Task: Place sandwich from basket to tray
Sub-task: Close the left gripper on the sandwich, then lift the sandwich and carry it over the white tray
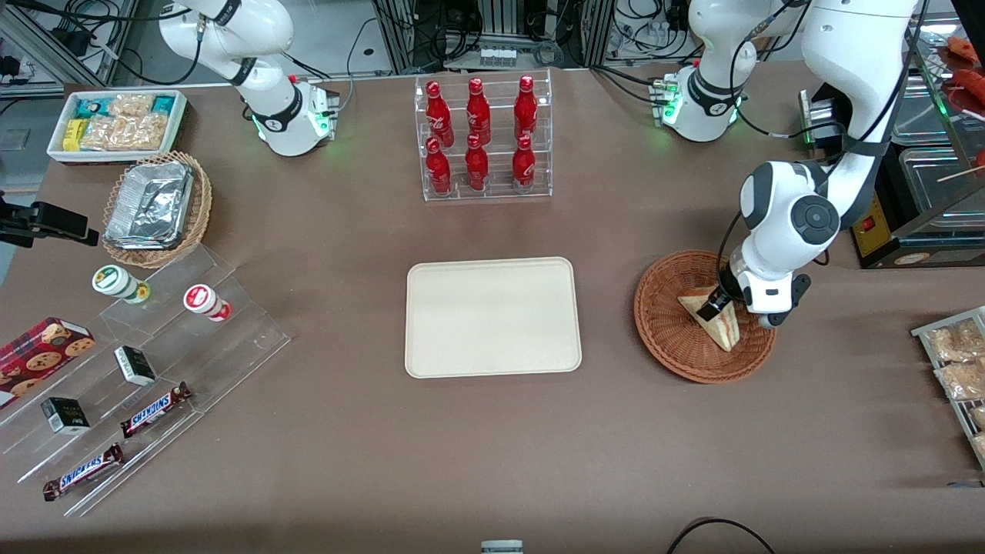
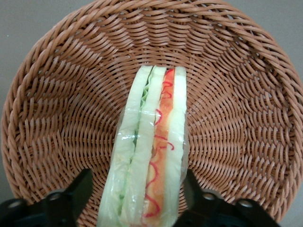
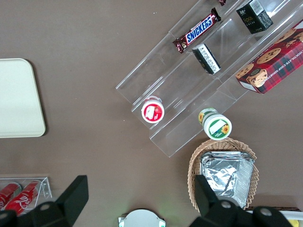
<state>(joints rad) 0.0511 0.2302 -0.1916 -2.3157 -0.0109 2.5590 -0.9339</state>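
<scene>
Sandwich [image 2: 150,151] stood on edge in the basket [image 1: 668,332], with the claw [image 2: 137,196] down over it, fingers apart and straddling the wrapped wedge without visibly clamping it. Closure on the slick film risked slippage, probably dropping it before the tray [image 1: 492,317].

**Surroundings of the workspace.** On the brown table [image 1: 477,462] we see a clear acrylic rack [image 1: 486,189] holding six red bottles [image 1: 478,114] in two rows of three. Toward the parked arm's end we note a white bin of snack packets [image 1: 117,123]. Nearer the front camera than the bin is a tan wicker basket [image 1: 202,209] holding silver foil trays [image 1: 150,206]. Nearer still is a stepped clear display stand [image 1: 246,338]. It carries a green-lidded cup [image 1: 117,282], a red-lidded cup [image 1: 205,301], a red cookie box [image 1: 40,354], two small dark boxes [image 1: 135,365] and two Snickers bars [image 1: 155,408]. At the working arm's end we see bagged snacks [image 1: 954,362] on a grey rack.
</scene>
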